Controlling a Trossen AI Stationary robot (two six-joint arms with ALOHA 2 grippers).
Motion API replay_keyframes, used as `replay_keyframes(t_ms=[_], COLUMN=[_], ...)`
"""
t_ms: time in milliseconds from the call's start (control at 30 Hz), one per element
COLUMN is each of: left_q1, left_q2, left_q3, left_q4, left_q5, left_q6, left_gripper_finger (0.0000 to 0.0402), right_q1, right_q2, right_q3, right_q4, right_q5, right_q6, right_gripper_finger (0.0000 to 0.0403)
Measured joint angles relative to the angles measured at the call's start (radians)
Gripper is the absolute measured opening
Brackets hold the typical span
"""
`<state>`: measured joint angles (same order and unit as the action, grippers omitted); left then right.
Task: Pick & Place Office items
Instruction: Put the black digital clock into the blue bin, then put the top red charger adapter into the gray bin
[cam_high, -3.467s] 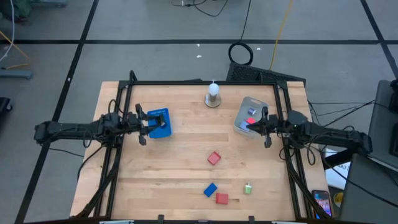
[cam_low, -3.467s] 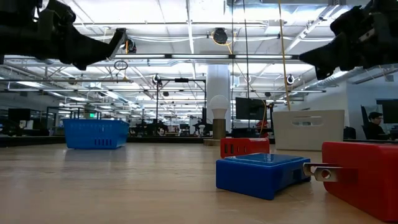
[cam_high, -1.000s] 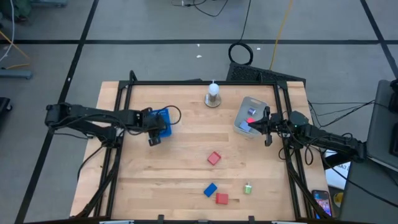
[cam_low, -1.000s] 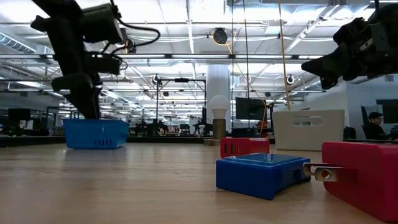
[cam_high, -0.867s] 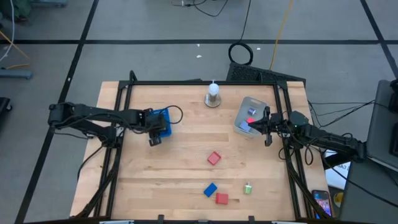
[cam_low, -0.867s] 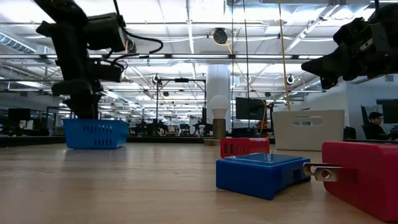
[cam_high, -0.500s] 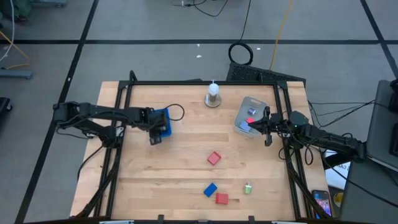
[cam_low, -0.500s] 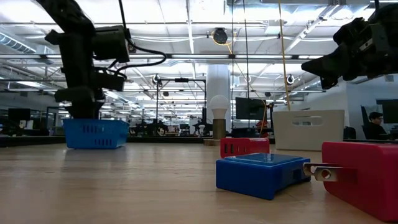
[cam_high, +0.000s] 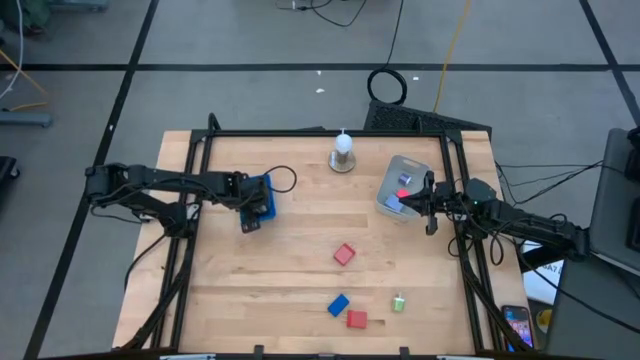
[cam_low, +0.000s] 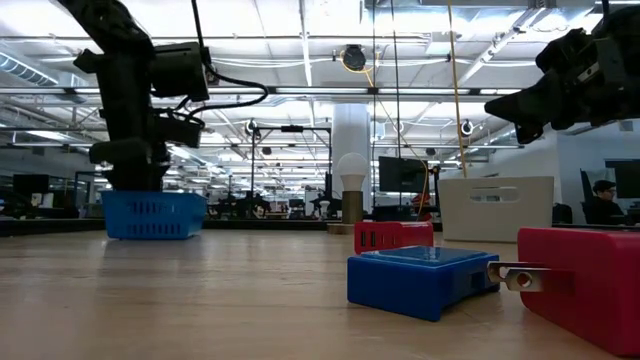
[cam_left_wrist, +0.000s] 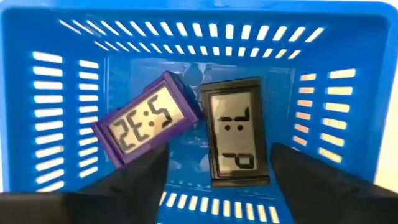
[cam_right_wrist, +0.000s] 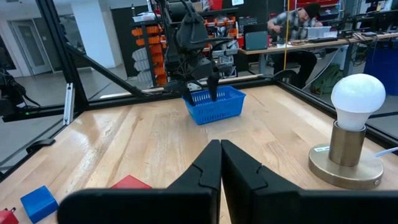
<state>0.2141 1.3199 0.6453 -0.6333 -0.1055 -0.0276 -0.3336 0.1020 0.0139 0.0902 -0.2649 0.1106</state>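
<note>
My left gripper (cam_high: 249, 220) (cam_low: 128, 178) points down, open, over the blue slotted basket (cam_high: 263, 190) (cam_left_wrist: 62, 81), touching nothing. The basket holds a purple clock (cam_left_wrist: 146, 127) and a black clock (cam_left_wrist: 235, 137); my fingers stand above its near wall in the left wrist view. My right gripper (cam_high: 421, 205) (cam_right_wrist: 220, 149) is shut and hovers beside the translucent tub (cam_high: 392, 170), which holds a red piece (cam_high: 404, 180) and a blue piece (cam_high: 403, 195). On the table lie a red block (cam_high: 344, 254), a blue block (cam_high: 338, 304), another red block (cam_high: 356, 319) and a small green piece (cam_high: 398, 301).
A light bulb on a round base (cam_high: 342, 152) (cam_right_wrist: 356, 124) stands near the far edge between basket and tub. A black frame (cam_high: 300, 133) runs along the table's far and side edges. Bare wood lies between the basket and the loose blocks. A person (cam_right_wrist: 298, 25) sits beyond the table.
My left arm has reached a little farther toward the table's right, and its wrist has sunk lower over the blue basket and turned somewhat. The right gripper has sunk a little and every item has kept still.
</note>
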Motion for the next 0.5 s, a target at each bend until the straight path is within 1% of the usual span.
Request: replay_keyframes(t_ms=[100, 167, 233, 300, 400, 433, 500], left_q1=[-0.004, -0.009, -0.021, -0.038, -0.06, -0.066, -0.08], left_q2=[-0.02, -0.042, -0.081, -0.133, -0.233, -0.27, -0.348], left_q3=[0.014, 0.034, 0.055, 0.073, 0.078, 0.076, 0.059], left_q4=[-0.019, -0.019, -0.02, 0.002, 0.087, 0.13, 0.214], left_q5=[0.0, -0.005, -0.023, -0.06, -0.098, -0.095, -0.053], left_q6=[0.026, 0.037, 0.055, 0.079, 0.106, 0.11, 0.13], left_gripper_finger=[0.0318, 0.0324, 0.032, 0.0308, 0.0273, 0.0258, 0.0223], right_q1=[0.0, 0.0, 0.0, 0.0, 0.0, 0.0, 0.0], right_q2=[0.0, 0.0, 0.0, 0.0, 0.0, 0.0, 0.0], right_q3=[0.0, 0.0, 0.0, 0.0, 0.0, 0.0, 0.0], right_q4=[0.0, 0.0, 0.0, 0.0, -0.001, -0.002, -0.002], right_q5=[0.0, 0.0, 0.0, 0.0, 0.0, 0.0, 0.0], right_q6=[0.001, 0.001, 0.001, 0.001, 0.001, 0.002, 0.01], right_gripper_finger=[0.0, 0.0, 0.0, 0.0, 0.0, 0.0, 0.0])
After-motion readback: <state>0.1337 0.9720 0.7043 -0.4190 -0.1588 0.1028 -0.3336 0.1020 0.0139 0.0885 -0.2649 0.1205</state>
